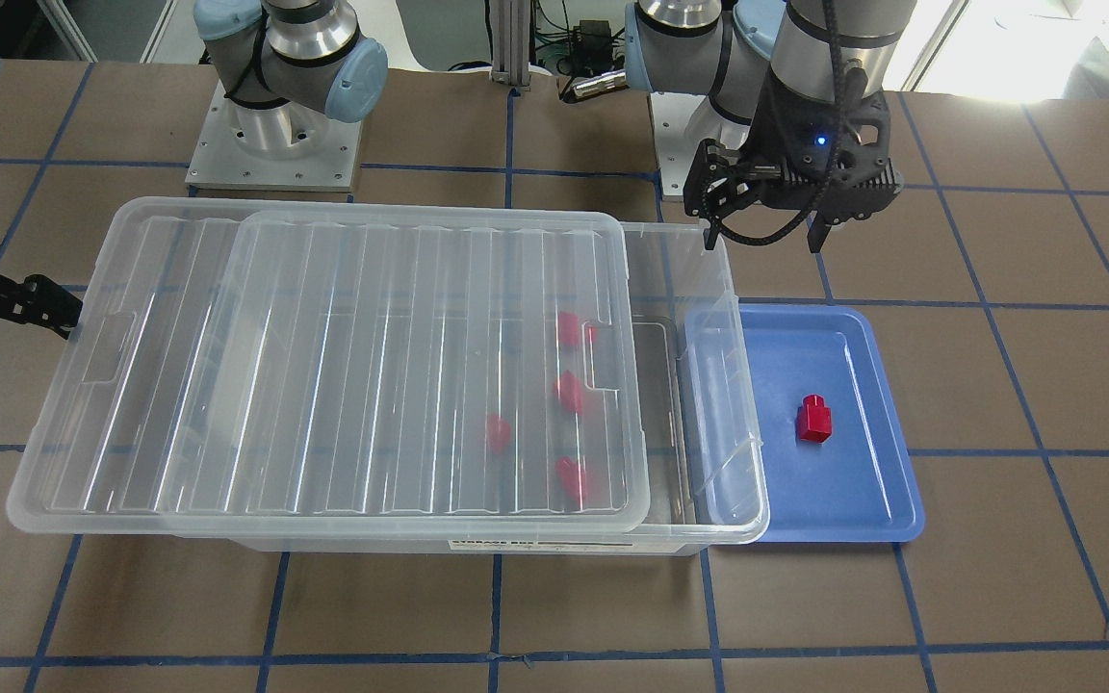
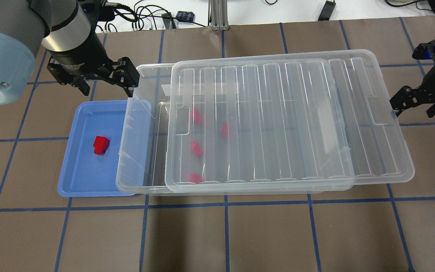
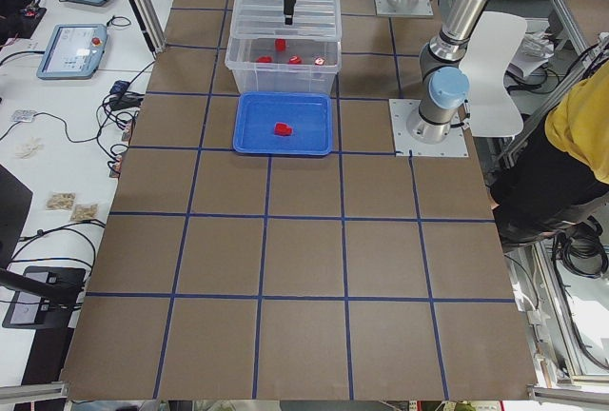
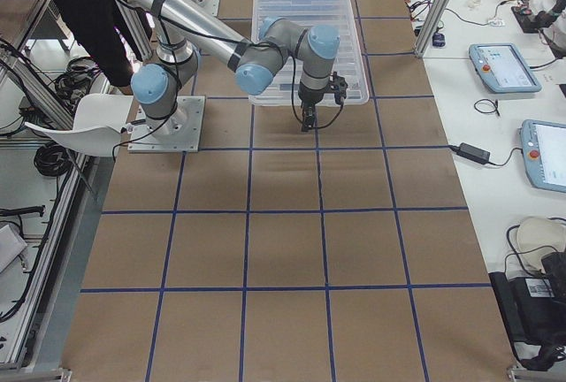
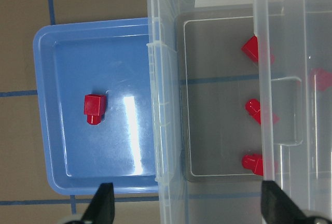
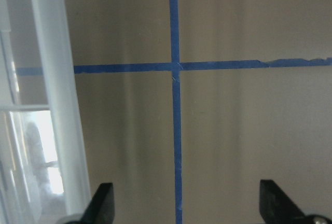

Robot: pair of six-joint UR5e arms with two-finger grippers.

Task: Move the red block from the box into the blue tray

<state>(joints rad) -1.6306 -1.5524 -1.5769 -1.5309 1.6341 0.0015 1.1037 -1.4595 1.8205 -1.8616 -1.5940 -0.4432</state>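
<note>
**Red block.** One red block (image 2: 101,145) is located in the blue tray (image 2: 81,170). It lies flat on the tray floor, clear of the raised rim, and nothing touches it. In the left wrist view, its narrower stub is seen at one end of the boxy body.

**Blue tray.** The tray is set on the table (image 2: 225,234), a brown surface marked with a blue tape grid. It sits directly beside the left end of the box (image 2: 127,166). The side of the tray nearest the box is overlapped in view by the box's projecting rim.

**Box.** The ribbed clear lid (image 2: 296,121) is displaced toward the robot's right, so the left end of the box is uncovered. Four further red blocks (image 2: 196,149) are seen inside. They lie mostly under the lid, near its left edge.

**Left gripper.** The left gripper (image 2: 108,92) is held raised over the tray and the uncovered end of the box. Its fingers are spread wide and nothing is held between them.

**Right gripper.** The right gripper (image 2: 412,109) is positioned just beyond the right end of the lid, over bare table. Its fingers are likewise spread wide and nothing is gripped.
</note>
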